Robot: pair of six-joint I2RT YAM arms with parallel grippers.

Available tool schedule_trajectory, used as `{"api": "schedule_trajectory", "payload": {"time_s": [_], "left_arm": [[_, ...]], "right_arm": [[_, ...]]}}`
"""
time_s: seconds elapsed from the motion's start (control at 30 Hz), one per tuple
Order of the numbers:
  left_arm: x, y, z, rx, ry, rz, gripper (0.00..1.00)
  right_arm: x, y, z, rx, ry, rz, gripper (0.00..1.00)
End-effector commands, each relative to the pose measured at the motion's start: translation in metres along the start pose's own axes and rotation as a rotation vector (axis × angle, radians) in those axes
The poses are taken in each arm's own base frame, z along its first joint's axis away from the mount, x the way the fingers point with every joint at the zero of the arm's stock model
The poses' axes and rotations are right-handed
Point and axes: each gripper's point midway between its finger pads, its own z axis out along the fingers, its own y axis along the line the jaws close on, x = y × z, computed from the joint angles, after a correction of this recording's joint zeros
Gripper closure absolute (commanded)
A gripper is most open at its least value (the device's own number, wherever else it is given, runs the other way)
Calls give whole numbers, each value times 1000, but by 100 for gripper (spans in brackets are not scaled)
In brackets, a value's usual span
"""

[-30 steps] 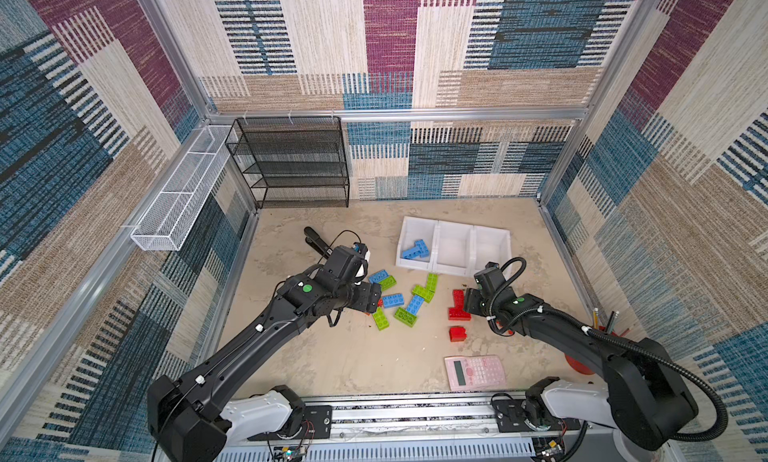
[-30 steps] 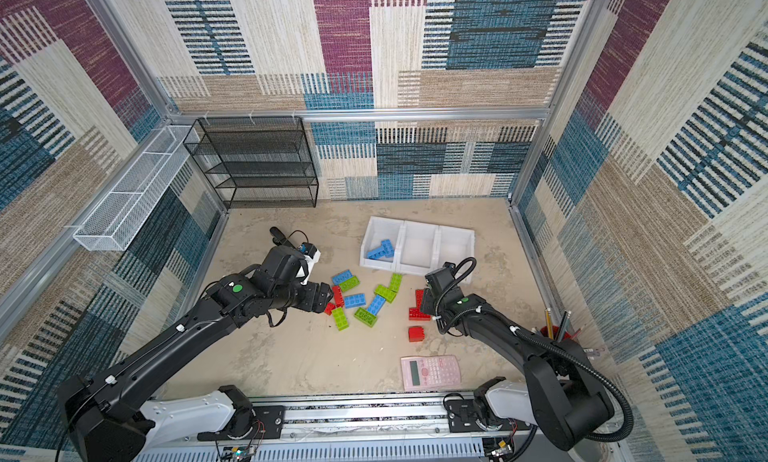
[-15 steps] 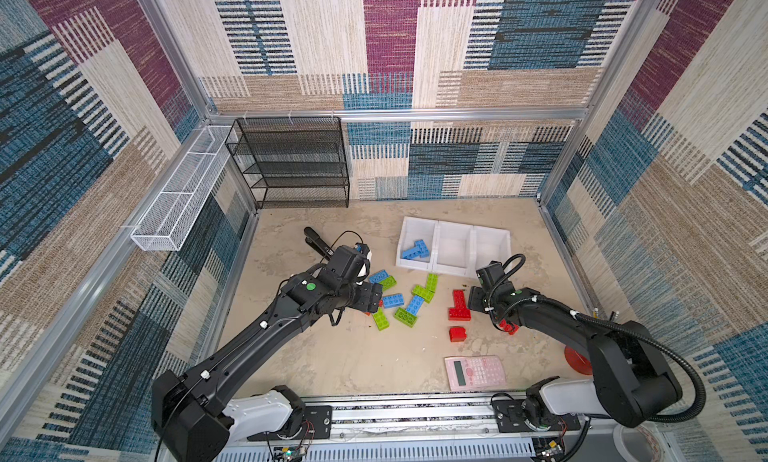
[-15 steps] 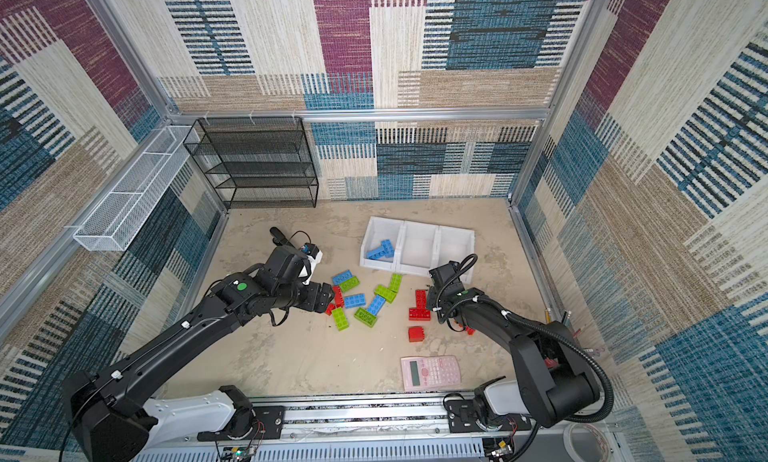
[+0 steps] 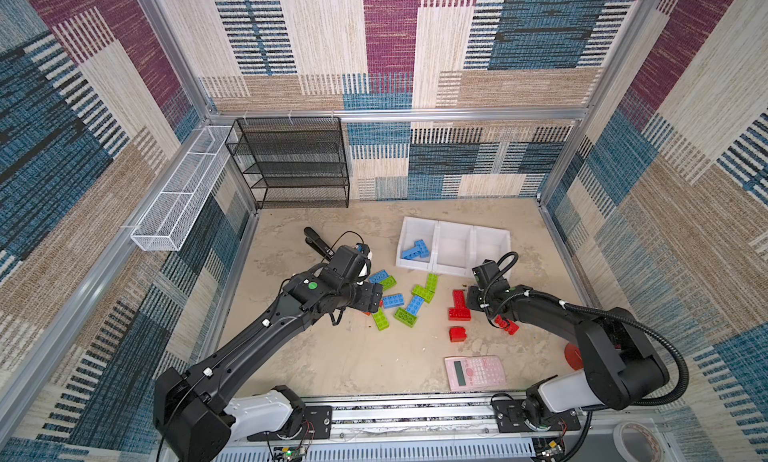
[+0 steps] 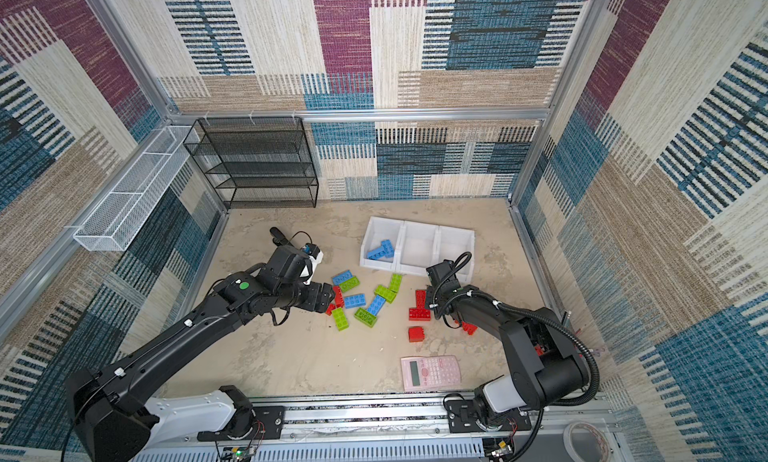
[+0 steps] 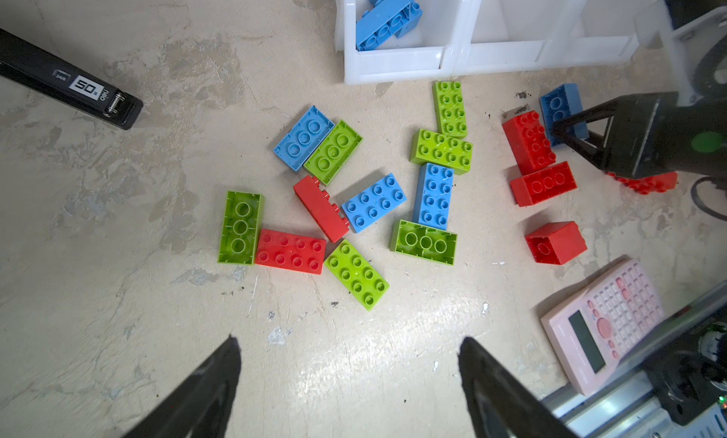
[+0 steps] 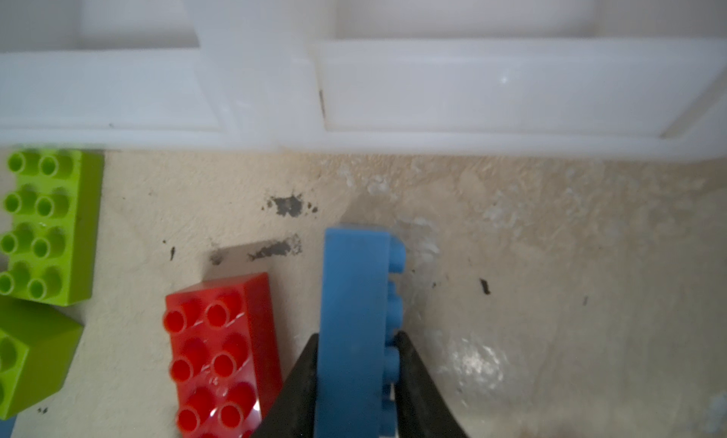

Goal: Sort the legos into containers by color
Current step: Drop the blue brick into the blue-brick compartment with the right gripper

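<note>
Our right gripper (image 8: 358, 337) is clamped on a blue studded plastic brick (image 8: 354, 278). The brick is turned on its side just in front of the three white open-top plastic bins (image 5: 434, 248), beside a red studded brick (image 8: 220, 349). Our left gripper (image 7: 348, 339) hangs spread wide, holding nothing, over the loose blue, lime green and red bricks (image 7: 354, 203) on the beige floor (image 7: 118, 298). In both top views the leftmost bin holds blue bricks (image 5: 415, 249). We read "50" on the white label (image 7: 86, 87) of a black stapler (image 7: 35, 72). The keys of the pink calculator (image 5: 475, 372) are too small to read.
</note>
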Motion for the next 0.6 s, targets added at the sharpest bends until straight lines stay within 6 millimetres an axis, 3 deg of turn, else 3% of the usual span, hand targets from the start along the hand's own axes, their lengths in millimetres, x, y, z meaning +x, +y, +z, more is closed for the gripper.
{"api": "schedule_trajectory", "payload": {"time_s": [0.0,0.17,0.33,0.57], "left_arm": [[-7,1,-3,-7,-25,23,12],[-6,2,-3,-10,-24,21,13],[-6,2,-3,-11,-25,21,13],[-6,5,-2,-28,-24,23,13]], "right_arm": [[-8,4,-2,-13,-23,-2,71],[-16,7,-13,-22,-39,-7,75],[-33,16,-36,-59,-82,-23,76],[-64,51,-74,-155,-157,-76,76]]}}
